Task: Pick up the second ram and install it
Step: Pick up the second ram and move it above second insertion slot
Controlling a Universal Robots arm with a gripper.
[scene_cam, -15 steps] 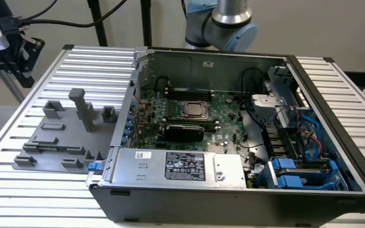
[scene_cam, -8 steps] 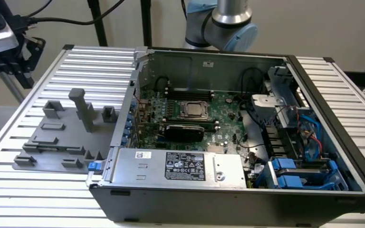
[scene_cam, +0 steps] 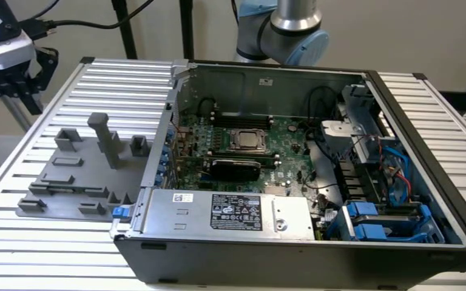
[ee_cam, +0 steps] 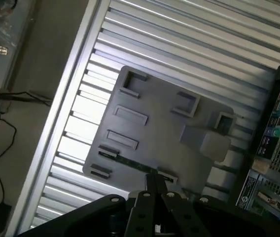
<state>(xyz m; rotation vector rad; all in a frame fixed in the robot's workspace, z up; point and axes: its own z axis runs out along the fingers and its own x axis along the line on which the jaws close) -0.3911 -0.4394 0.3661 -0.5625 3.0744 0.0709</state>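
A thin dark-green strip (ee_cam: 130, 162), which looks like the second ram seen edge-on, rests in a slot near one edge of the grey fixture plate (ee_cam: 155, 123). My gripper (ee_cam: 155, 186) hangs well above that plate with its two fingers pressed together and nothing between them. In the exterior view the gripper (scene_cam: 24, 82) sits high at the left, above the table's far left corner and away from the fixture plate (scene_cam: 79, 176). The open computer case (scene_cam: 298, 242) holds the green motherboard (scene_cam: 290, 139) with its square silver processor (scene_cam: 247, 140).
Grey posts and holders (scene_cam: 104, 136) stand up from the fixture plate. The case walls, a power supply box (scene_cam: 233, 212) and blue drive brackets (scene_cam: 383, 221) surround the motherboard. Cables (scene_cam: 79, 24) trail from the wrist. The ribbed aluminium table (scene_cam: 47, 254) lies around everything.
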